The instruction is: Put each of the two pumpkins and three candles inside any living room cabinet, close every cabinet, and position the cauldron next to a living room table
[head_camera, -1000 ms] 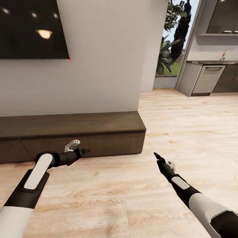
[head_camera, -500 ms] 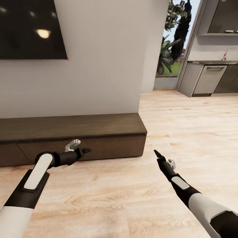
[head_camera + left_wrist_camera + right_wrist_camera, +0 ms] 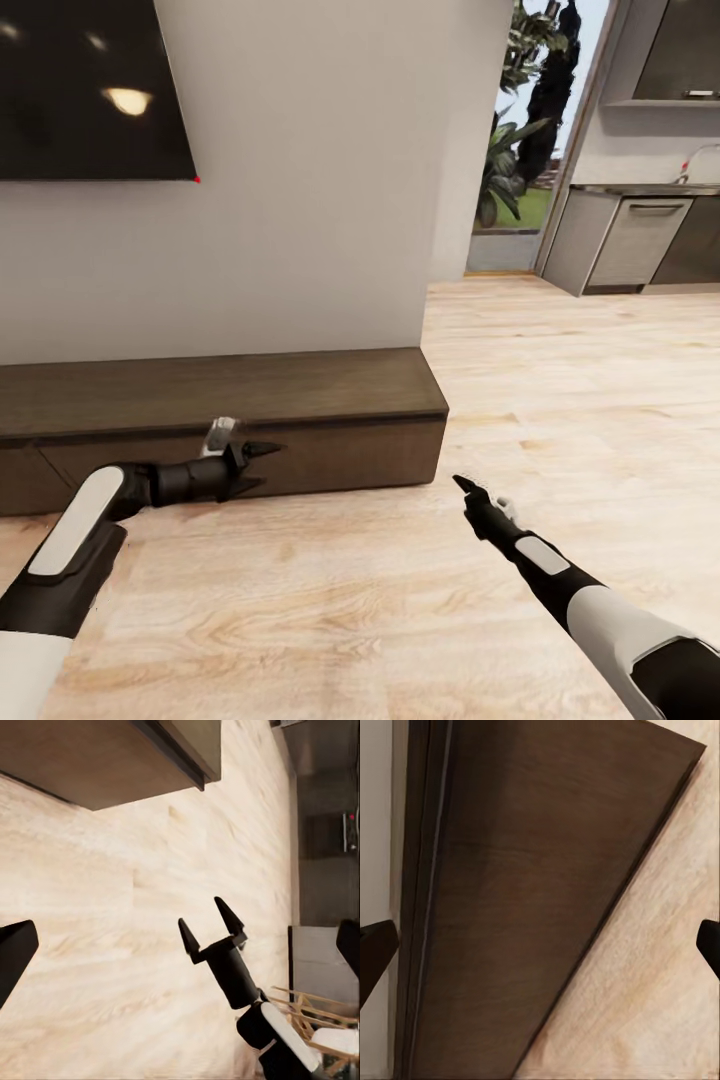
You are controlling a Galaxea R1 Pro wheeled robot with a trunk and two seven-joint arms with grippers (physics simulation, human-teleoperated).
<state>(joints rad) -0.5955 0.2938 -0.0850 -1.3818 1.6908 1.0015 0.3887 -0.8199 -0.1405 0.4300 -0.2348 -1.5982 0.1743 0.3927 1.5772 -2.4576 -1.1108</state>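
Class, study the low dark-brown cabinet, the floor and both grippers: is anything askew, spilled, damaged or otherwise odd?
Nothing stands out. The cabinet sits flush against the wall with its fronts looking shut, the wooden floor shows no spill, and the left gripper and right gripper are both open, holding nothing.

Camera's drifted a bit since 1 s ago, so the TV (image 3: 90, 85) corner slid left and the cabinet (image 3: 300, 395) end slightly right and down for us: both shifted w/ the view, not on their own. Left arm pulled back toward the frame edge, and the left gripper (image 3: 262, 465) now points sideways along the cabinet front, jaws spread. Right gripper (image 3: 462, 485) moved a touch left and lower, tilted more leftward.
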